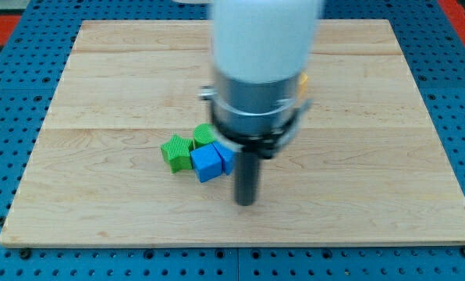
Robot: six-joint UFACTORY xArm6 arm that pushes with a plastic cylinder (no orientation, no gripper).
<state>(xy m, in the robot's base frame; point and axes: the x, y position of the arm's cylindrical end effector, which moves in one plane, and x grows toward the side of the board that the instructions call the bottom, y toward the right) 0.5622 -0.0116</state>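
Note:
My tip [246, 202] rests on the wooden board [100, 94], just to the right of and slightly below a blue cube [207, 162]. A second blue block [225, 155] peeks out behind the cube, right beside the rod. A green star-shaped block [175, 151] lies left of the blue cube and touches it. Another green block [204, 134] sits just above them, partly hidden by the arm. The tip stands a small gap away from the blue cube. A sliver of a yellow block [303, 81] shows at the arm's right edge.
The arm's large white and grey body [264, 70] covers the middle of the board and hides whatever lies under it. Blue pegboard [14, 78] surrounds the board on all sides.

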